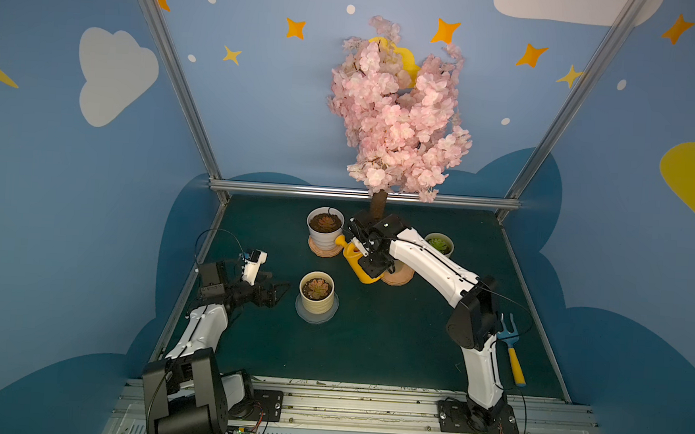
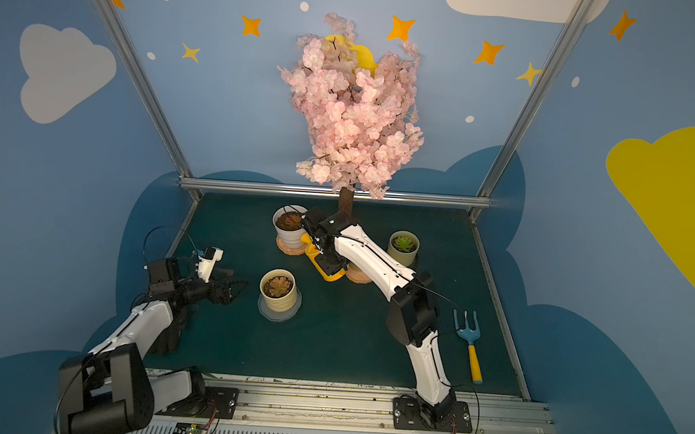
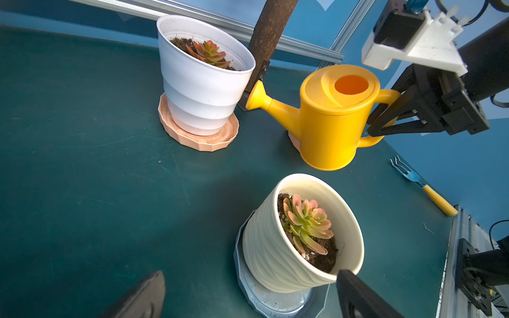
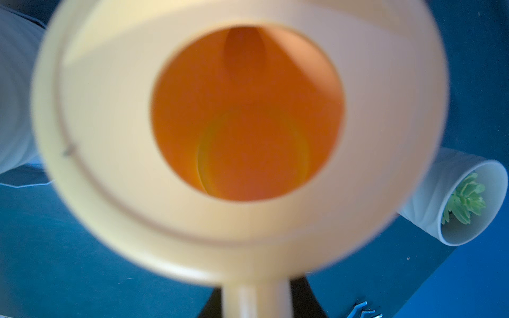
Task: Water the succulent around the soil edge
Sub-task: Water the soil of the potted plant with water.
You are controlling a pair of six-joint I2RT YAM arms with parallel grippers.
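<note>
My right gripper (image 3: 385, 121) is shut on the handle of a yellow watering can (image 1: 361, 268) (image 3: 330, 121), which stands upright. Its spout (image 3: 257, 96) lies close against the side of a white pot (image 1: 325, 235) at the back, below the rim. That pot holds a reddish succulent (image 3: 209, 53) in dark soil. The right wrist view is filled by the can's top opening (image 4: 242, 124). My left gripper (image 1: 279, 292) (image 3: 250, 275) is open beside a cream ribbed pot (image 3: 275, 256) holding a pink-green succulent (image 3: 308, 223).
A third pot with a green succulent (image 1: 439, 244) (image 4: 465, 203) stands at the back right. An empty terracotta saucer (image 1: 400, 277) lies just right of the can. A blue and yellow garden fork (image 2: 470, 345) lies at the right edge. A pink blossom tree trunk (image 1: 378, 205) rises at the back.
</note>
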